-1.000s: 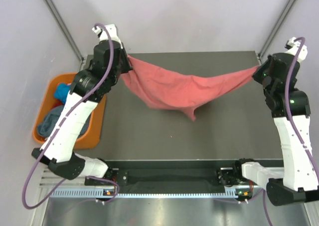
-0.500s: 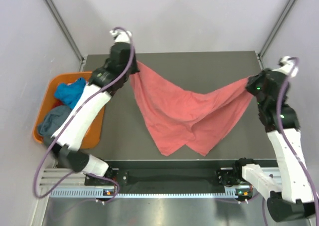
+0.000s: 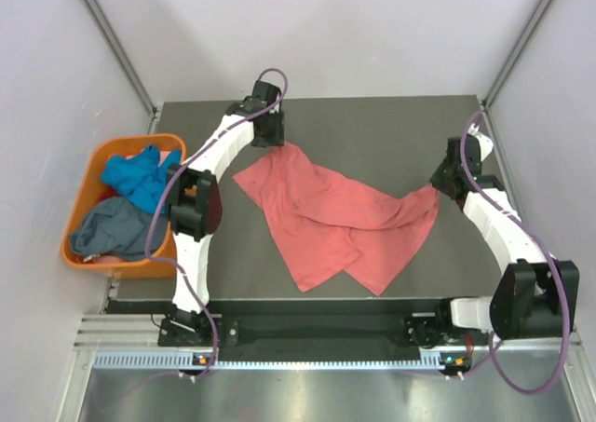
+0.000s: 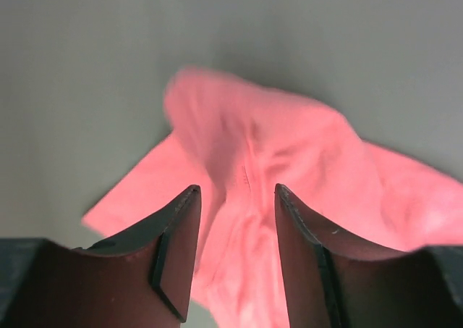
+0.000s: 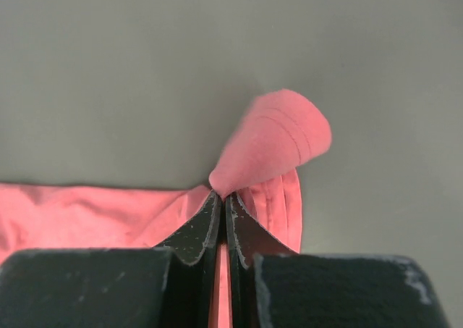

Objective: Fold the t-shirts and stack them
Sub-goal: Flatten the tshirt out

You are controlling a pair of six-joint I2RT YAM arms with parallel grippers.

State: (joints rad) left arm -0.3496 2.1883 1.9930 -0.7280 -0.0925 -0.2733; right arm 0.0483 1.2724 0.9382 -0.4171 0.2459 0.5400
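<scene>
Watching the salmon-pink t-shirt (image 3: 335, 219) sag from its mid-air stretch onto the table (image 3: 400, 133), I see my left gripper (image 4: 233, 190) has just spread and dropped its corner while my right gripper (image 5: 223, 195) stays pinched on the other, so smoothing it flat comes next, I judge.

I'm seeing an orange tub (image 3: 130, 268) just left of the dark surface (image 3: 372, 142), a slotted metal rail (image 3: 317, 359) along its near edge

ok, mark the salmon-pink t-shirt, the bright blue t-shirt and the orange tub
salmon-pink cloth t-shirt (image 3: 326, 219), top view, middle of the spread fabric.
bright blue cloth t-shirt (image 3: 135, 175), top view, crumpled middle, inside the tub.
orange plastic tub (image 3: 112, 265), top view, near rim.
</scene>
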